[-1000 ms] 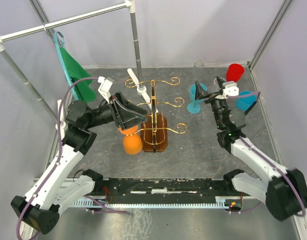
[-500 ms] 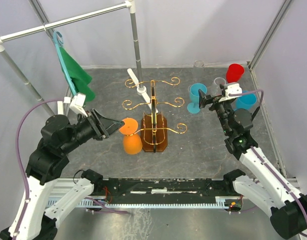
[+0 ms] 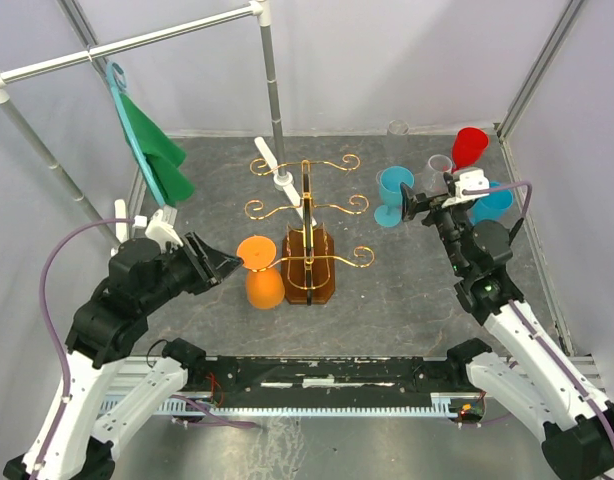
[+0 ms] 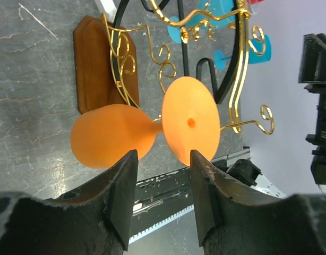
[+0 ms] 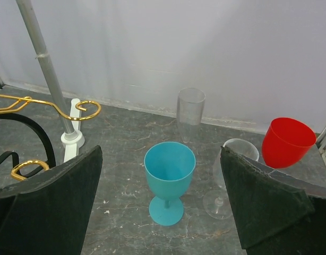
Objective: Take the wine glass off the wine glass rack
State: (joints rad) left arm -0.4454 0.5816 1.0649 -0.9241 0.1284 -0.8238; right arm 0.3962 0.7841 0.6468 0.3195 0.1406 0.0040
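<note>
hanging from rack (image 3: 309,272), wine glass (image 3: 262,278): bowl down, foot up, axis vertical

Quick count: one gold rack (image 3: 309,262), one orange glass (image 3: 264,285), two blue glasses (image 3: 394,185) (image 3: 492,202), one red glass (image 3: 470,145), two clear ones (image 5: 190,106) (image 5: 215,211), one green cloth (image 3: 152,150).

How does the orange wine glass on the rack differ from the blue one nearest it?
The orange plastic wine glass hangs upside down from the gold wire rack, foot uppermost; the blue plastic wine glass stands upright on the grey table. Their colours differ too, orange against blue. Both are opaque stemmed goblets.
</note>
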